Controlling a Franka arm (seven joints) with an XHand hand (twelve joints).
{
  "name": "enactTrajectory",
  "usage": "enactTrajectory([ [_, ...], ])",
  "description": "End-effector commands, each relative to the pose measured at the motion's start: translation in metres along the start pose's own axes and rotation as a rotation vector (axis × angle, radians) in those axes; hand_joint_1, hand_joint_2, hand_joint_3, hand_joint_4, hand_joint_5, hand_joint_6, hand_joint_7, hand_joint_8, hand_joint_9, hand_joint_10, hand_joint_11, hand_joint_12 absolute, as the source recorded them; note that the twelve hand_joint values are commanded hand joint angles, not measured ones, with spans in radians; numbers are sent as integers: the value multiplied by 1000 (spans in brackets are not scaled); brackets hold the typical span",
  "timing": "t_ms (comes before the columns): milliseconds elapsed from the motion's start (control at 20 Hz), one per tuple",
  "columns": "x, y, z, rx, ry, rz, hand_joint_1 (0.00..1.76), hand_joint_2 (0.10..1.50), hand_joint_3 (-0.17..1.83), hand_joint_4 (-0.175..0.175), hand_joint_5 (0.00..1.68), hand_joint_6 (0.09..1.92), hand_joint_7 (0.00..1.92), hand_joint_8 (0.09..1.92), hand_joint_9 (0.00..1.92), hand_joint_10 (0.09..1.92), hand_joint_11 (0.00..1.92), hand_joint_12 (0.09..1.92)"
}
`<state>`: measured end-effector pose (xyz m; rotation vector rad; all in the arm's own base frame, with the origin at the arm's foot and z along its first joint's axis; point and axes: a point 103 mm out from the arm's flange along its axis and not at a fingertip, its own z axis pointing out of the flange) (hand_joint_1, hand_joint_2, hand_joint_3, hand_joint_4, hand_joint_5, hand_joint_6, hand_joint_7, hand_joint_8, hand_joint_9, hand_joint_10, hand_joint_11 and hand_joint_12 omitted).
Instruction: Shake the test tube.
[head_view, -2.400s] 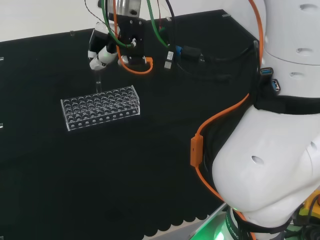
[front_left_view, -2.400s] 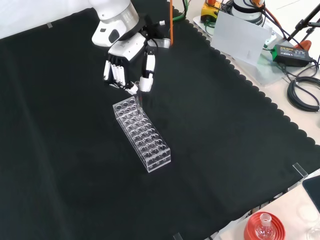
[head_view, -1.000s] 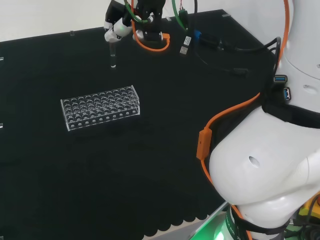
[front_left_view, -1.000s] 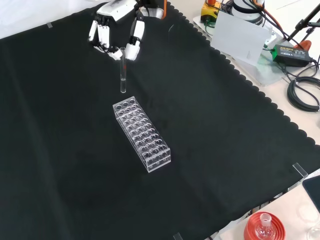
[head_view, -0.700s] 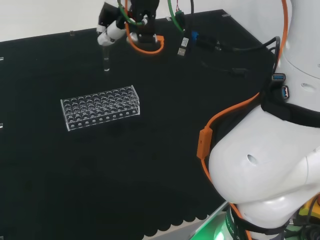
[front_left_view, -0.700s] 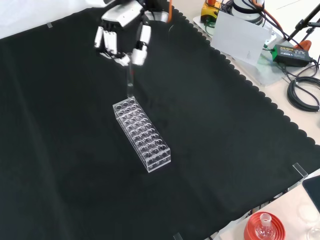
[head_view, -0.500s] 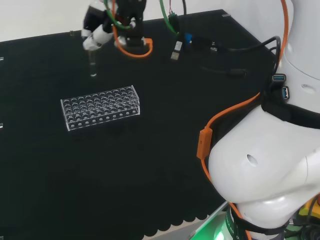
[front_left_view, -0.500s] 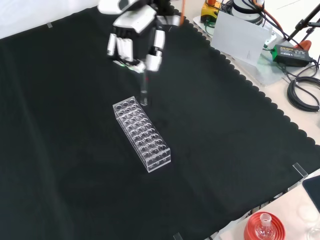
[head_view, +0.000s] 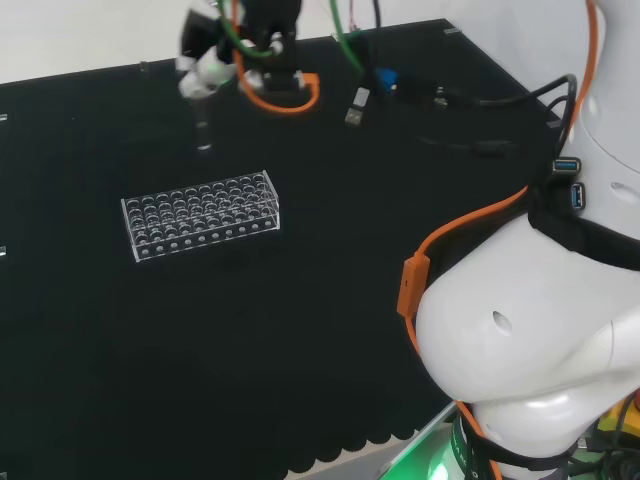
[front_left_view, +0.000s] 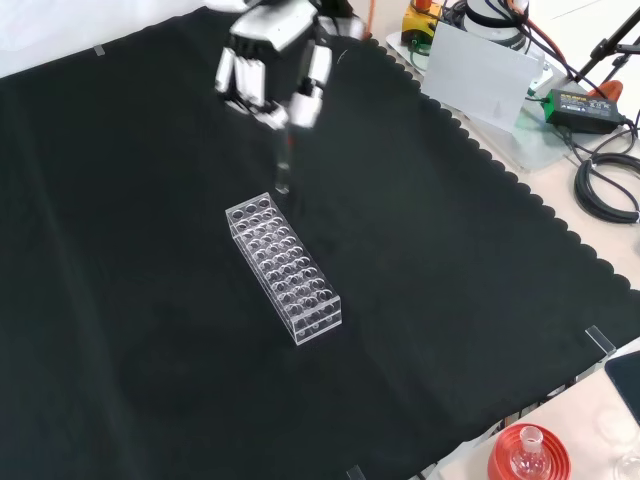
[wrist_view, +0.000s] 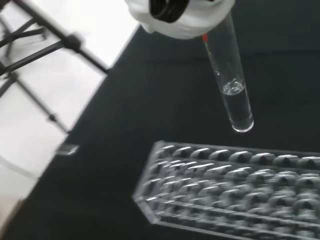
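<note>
The hand (front_left_view: 268, 62) hangs above the cloth with its fingers and thumb pinched on the top of a clear test tube (front_left_view: 284, 165). The tube (head_view: 203, 128) points down, in the air above the far end of the clear test tube rack (front_left_view: 284, 267). In the wrist view the test tube (wrist_view: 231, 87) holds a little clear liquid at its rounded bottom, under a blurred white part of the hand (wrist_view: 180, 17). The rack (head_view: 200, 213) lies on the black cloth; its holes (wrist_view: 235, 177) look empty. In the head view the hand (head_view: 205, 62) is above and behind the rack.
The arm's big white links (head_view: 540, 330) stand at the head view's right, with orange and black cables (head_view: 440, 250). Off the cloth in the front view are a red ribbed stand with a flask (front_left_view: 528, 455), a white sheet (front_left_view: 480, 75) and cables (front_left_view: 605, 180).
The hand lifted the tube out of the rack, then swung it sideways one way and partway back above the rack. The rack has not moved.
</note>
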<state>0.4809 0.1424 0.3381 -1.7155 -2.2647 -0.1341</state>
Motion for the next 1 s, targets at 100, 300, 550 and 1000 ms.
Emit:
enactTrajectory([
  [100, -74, -26, -28, -48, -1, 181, 1298, 1003, 14, -175, 1185, 662, 1241, 634, 1111, 583, 659, 1282],
  [300, -64, -23, -25, -48, 4, 164, 1298, 1002, 15, -175, 1185, 661, 1242, 632, 1111, 583, 662, 1280],
  [550, -53, -19, -23, -44, 14, 133, 1298, 1001, 16, -175, 1187, 659, 1243, 630, 1111, 584, 668, 1279],
  [1000, -19, -4, -15, -28, 45, 40, 1298, 999, 19, -175, 1188, 657, 1245, 628, 1111, 585, 676, 1274],
])
